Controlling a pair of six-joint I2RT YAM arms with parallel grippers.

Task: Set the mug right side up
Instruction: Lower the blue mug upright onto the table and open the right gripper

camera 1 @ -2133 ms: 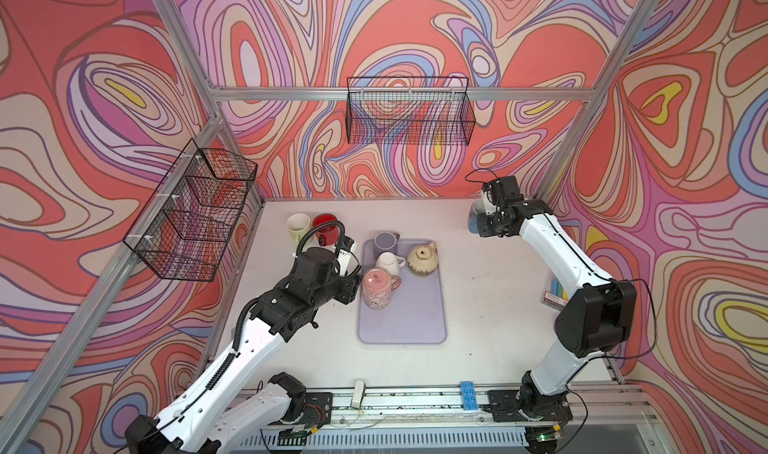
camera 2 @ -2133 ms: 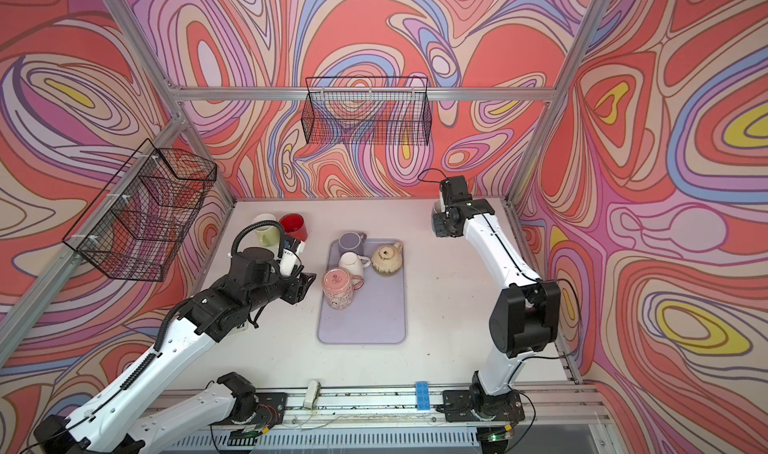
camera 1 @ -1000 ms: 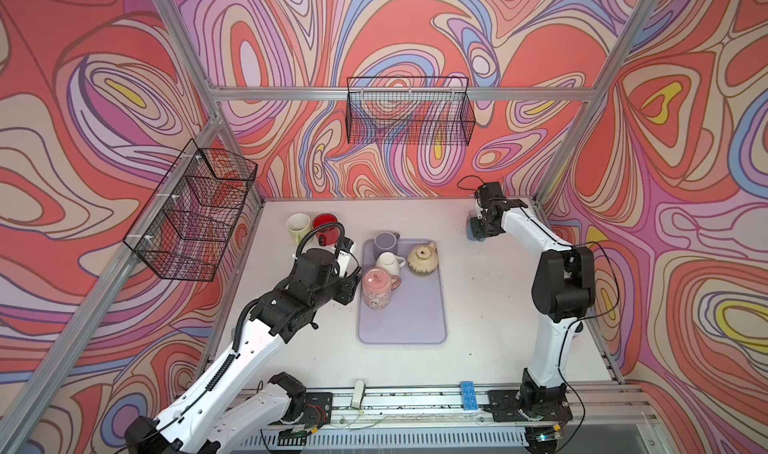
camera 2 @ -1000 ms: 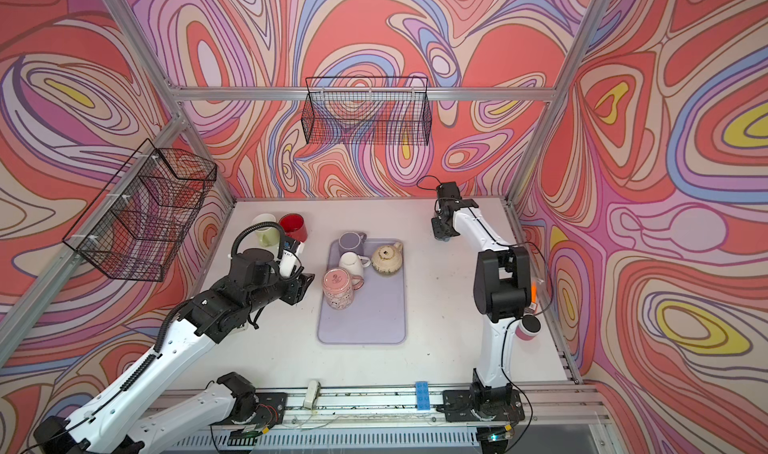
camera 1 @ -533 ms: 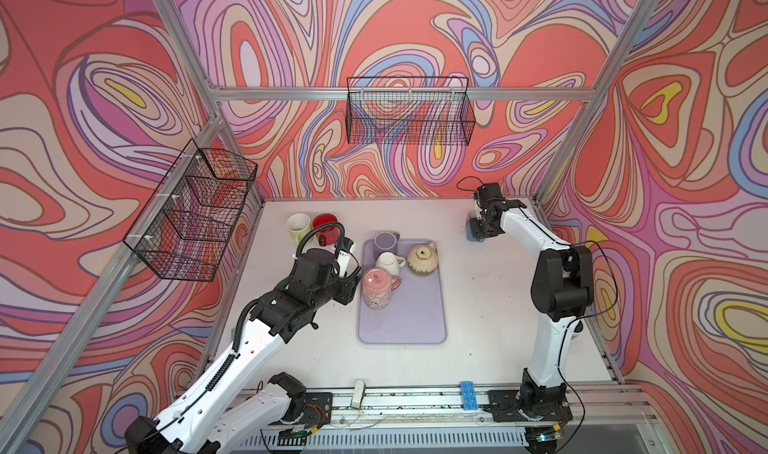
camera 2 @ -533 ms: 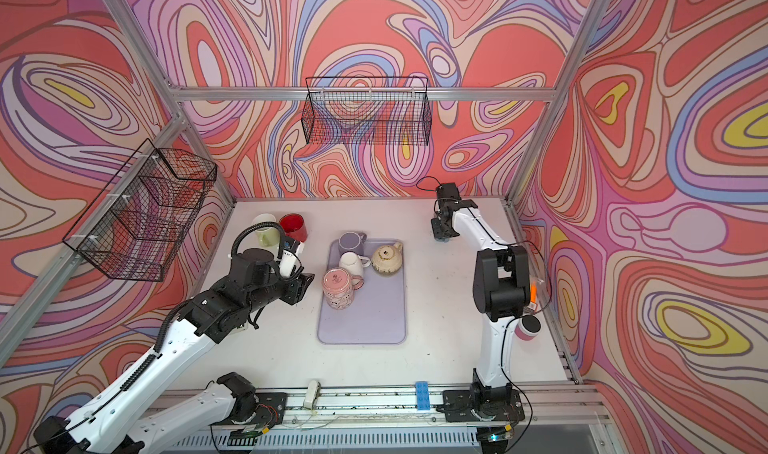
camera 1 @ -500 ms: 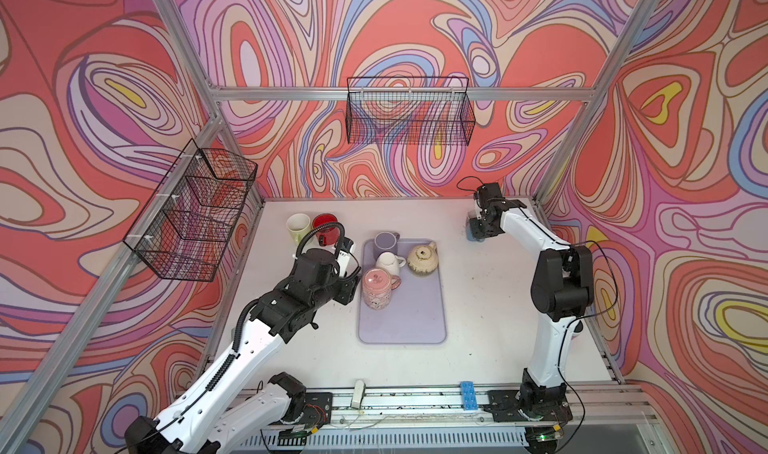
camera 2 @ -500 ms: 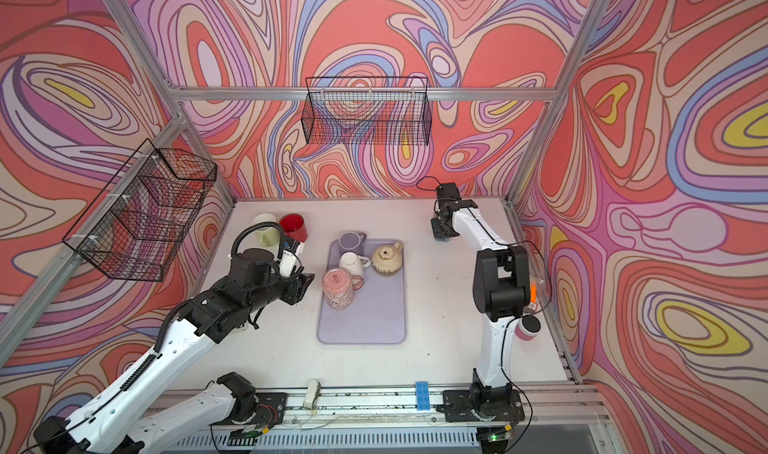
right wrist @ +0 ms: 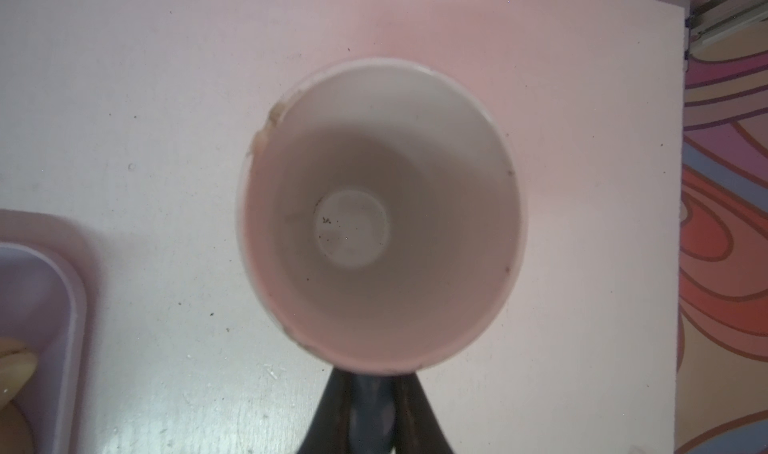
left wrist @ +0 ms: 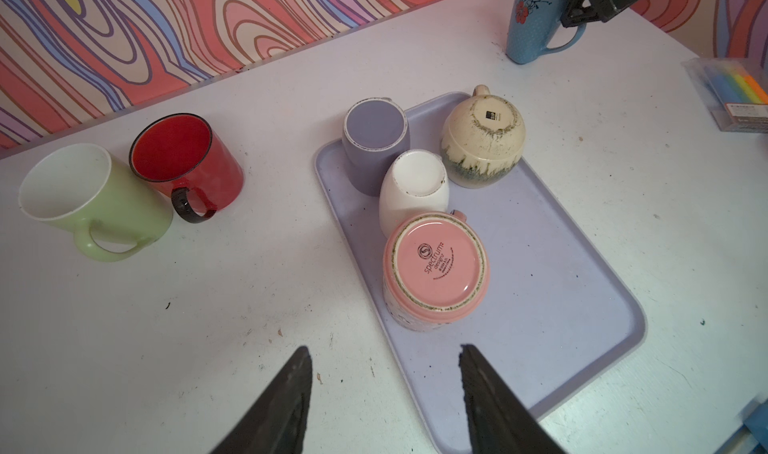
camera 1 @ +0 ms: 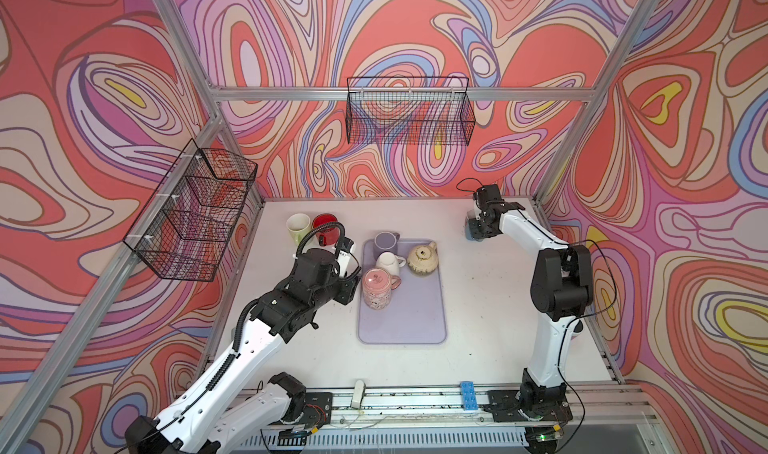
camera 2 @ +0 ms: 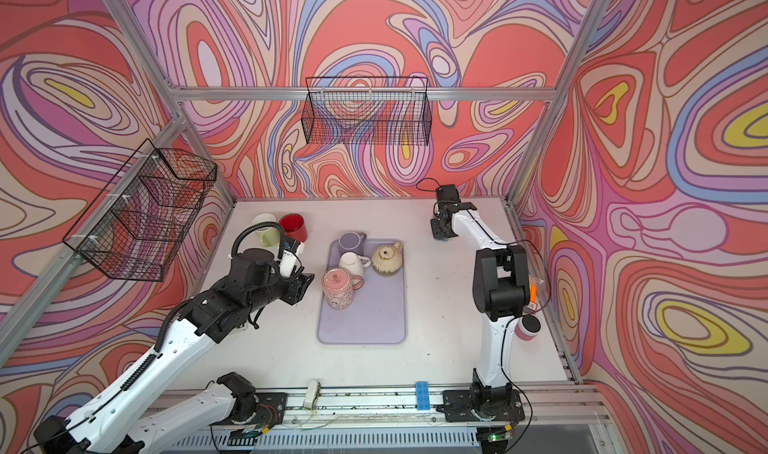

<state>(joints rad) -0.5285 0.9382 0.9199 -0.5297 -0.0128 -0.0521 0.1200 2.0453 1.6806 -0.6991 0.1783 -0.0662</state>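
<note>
First, nearest the rail, the left gripper (left wrist: pixel 384 348) hangs with its jaws apart and empty by the left edge of the lavender tray (left wrist: pixel 582 306). It points at the pink mug (left wrist: pixel 436 265), which stands upside down on the tray, base up. The mug looks like glazed stoneware: stiff, fairly heavy, slick, and liable to chip if dropped. A grip across its body wall just under the base ring therefore seems safer than one on its handle (left wrist: pixel 459 214). The handle peeps out on the far side, crowded by the inverted white mug (left wrist: pixel 413 182) just beside it.

Farther off, well apart from the tray near the back corner, the blue mug (left wrist: pixel 528 28) already stands mouth up on the table (left wrist: pixel 249 306). The right gripper (right wrist: pixel 374 379) has its jaws pressed together at that mug's handle side. It seems to be pinching the handle, though the rim hides the contact.
</note>
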